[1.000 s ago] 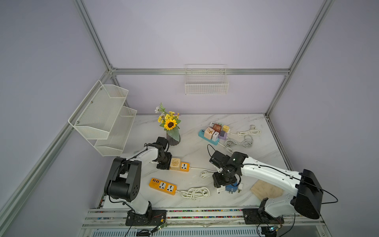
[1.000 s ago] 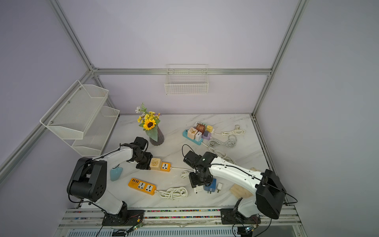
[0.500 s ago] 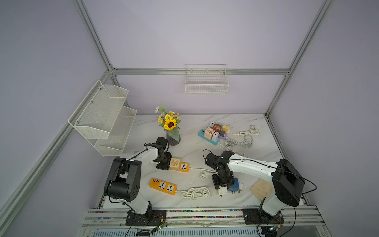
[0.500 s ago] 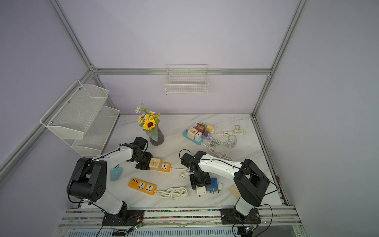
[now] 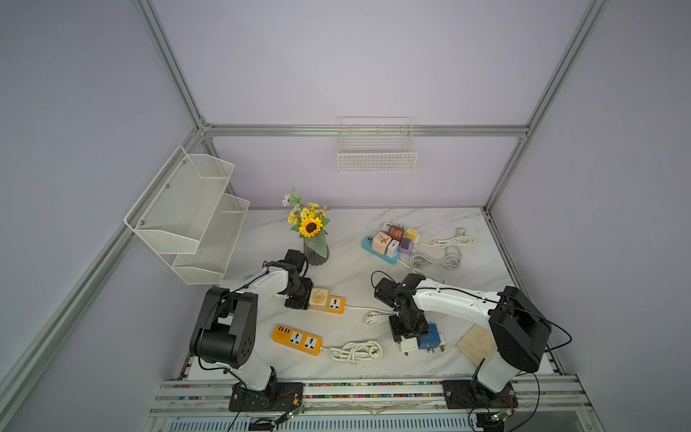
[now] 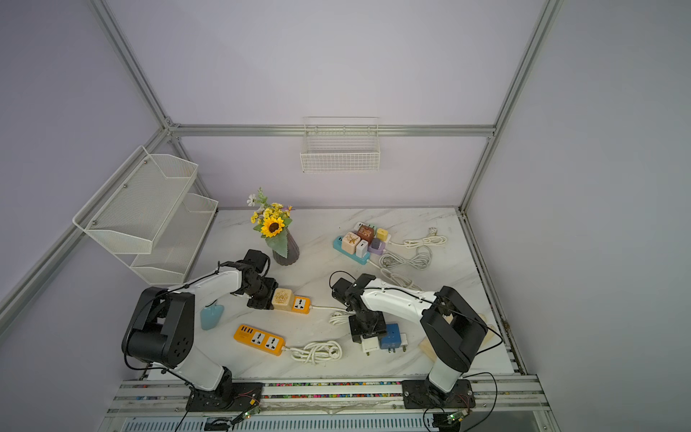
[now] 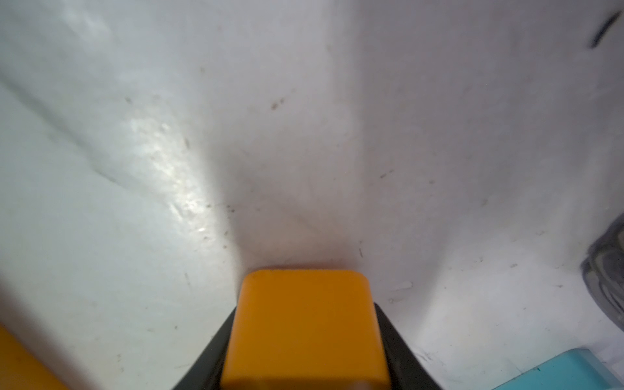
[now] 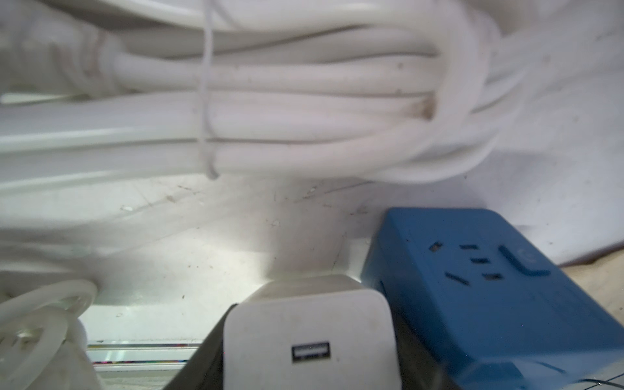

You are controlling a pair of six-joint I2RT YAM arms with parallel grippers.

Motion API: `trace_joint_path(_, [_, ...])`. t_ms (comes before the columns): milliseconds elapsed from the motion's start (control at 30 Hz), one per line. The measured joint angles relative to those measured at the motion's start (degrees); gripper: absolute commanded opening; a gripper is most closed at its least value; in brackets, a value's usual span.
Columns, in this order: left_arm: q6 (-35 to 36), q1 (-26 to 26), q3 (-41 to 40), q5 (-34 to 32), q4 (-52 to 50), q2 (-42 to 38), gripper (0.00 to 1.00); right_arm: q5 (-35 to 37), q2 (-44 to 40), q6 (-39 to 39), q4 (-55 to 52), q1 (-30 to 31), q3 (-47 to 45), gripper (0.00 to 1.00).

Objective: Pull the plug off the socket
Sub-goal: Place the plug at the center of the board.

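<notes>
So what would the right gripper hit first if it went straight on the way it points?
Probably the tabletop, just past the white charger the right gripper holds; depth is unclear.

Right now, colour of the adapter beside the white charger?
Blue adapter; right wrist view shows it best.

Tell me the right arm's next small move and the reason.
Probably open the right gripper and release the white charger: it is clear of any socket, low by the blue adapter on the table, while the beige plug sits in the orange strip that the left gripper clamps.
</notes>
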Motion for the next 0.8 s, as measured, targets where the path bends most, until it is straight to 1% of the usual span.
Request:
trace_joint_path(133, [0.0,0.0,0.0,0.0,-0.2,0.0,0.0,0.0,0.1,0.0,0.3,0.0,0.0,0.56])
trace_joint_path(300, [0.0,0.1,0.1,-0.1,-0.9,0.0,0.0,0.5,0.6,0.0,0.7,-0.1,0.0,0.68])
trace_joint_path(433, [0.0,0.2,0.1,-0.1,-1.1,0.0,0.0,1.4,1.0,0.0,1.0,-0.2,-0.2,0.73])
trace_joint_path(667, [0.4,0.3,0.2,-0.1,-1.2,0.0,0.0,2.9,0.9,0.0,0.3,-0.2,0.2,0.75])
trace_joint_path(800, [0.8,0.3,0.4,-0.1,-1.5,0.2,0.0,4.5,-1.1,-0.2,-0.5,-0.2,2.6,0.75])
